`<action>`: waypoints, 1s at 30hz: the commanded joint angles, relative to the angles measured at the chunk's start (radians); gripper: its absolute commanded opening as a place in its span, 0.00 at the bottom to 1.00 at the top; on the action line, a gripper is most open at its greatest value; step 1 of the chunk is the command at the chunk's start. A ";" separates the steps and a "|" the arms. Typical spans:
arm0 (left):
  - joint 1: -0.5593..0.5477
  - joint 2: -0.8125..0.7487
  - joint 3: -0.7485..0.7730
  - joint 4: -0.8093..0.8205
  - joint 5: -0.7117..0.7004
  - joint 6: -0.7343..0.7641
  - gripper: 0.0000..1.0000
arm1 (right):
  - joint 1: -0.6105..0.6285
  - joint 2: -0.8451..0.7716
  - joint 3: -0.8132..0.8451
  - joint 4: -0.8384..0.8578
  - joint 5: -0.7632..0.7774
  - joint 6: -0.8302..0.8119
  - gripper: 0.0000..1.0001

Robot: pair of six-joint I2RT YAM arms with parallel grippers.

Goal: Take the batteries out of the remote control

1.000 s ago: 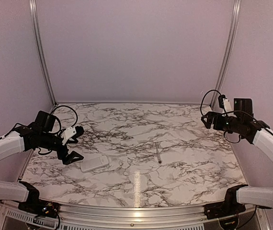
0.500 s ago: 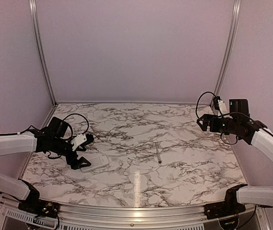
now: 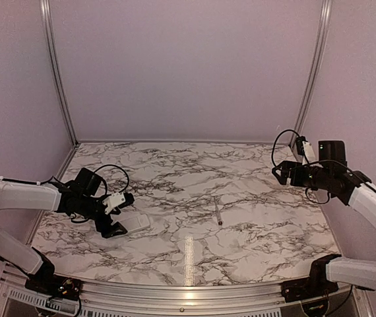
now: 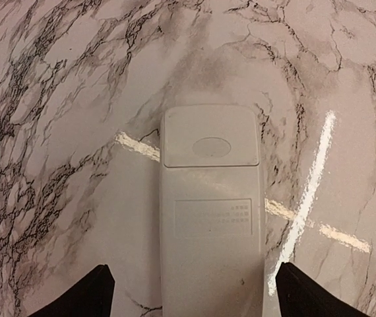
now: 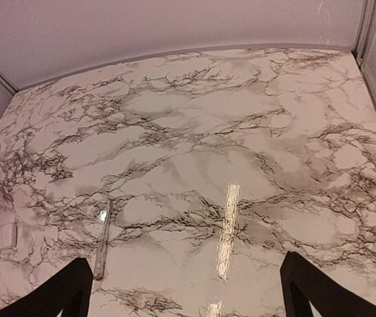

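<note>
Lately, a drop and an inward swing by the left fingers (image 3: 117,215), from just above down to the near end of the remote control (image 3: 134,222). Spread wide now, one on each side of that end, with a strip of bare marble showing on both sides in the left wrist view; gripping nothing. Over on the right, only a small shift inward by the right fingers (image 3: 276,174), hanging in the air near the far right corner, fully apart and empty. Remote itself unmoved, flat on the left part of the counter, slanted.

Seen from the left wrist alone: an end panel (image 4: 211,137) seated flush at the far end, marked by an oval dimple, and a faint embossed label rectangle (image 4: 213,218) at mid-body. Clear from the top and right wrist only: a thin pale rod (image 5: 102,239) lying mid-counter, well apart from the remote.

Glossy white marble finish with black veins, streaked by lamp glare; matte white plastic, rounded corners.
</note>
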 commanded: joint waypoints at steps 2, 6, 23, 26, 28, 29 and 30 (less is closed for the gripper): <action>-0.022 0.036 -0.013 0.027 -0.053 0.044 0.87 | 0.011 -0.038 -0.011 -0.031 -0.001 0.018 0.98; -0.037 0.063 -0.014 0.034 -0.062 0.054 0.87 | 0.011 -0.040 -0.005 -0.042 0.005 0.019 0.99; -0.041 0.119 0.000 0.050 -0.087 0.091 0.74 | 0.012 -0.035 0.011 -0.048 0.011 0.026 0.98; -0.045 0.127 0.007 0.052 -0.087 0.092 0.68 | 0.011 -0.030 0.015 -0.052 0.012 0.025 0.99; -0.051 0.123 0.009 0.052 -0.082 0.095 0.68 | 0.011 -0.026 0.018 -0.051 0.009 0.023 0.98; -0.054 0.117 0.007 0.053 -0.080 0.097 0.68 | 0.010 -0.023 0.020 -0.052 0.007 0.024 0.98; -0.056 0.112 0.005 0.054 -0.079 0.098 0.67 | 0.011 -0.021 0.020 -0.052 0.004 0.026 0.98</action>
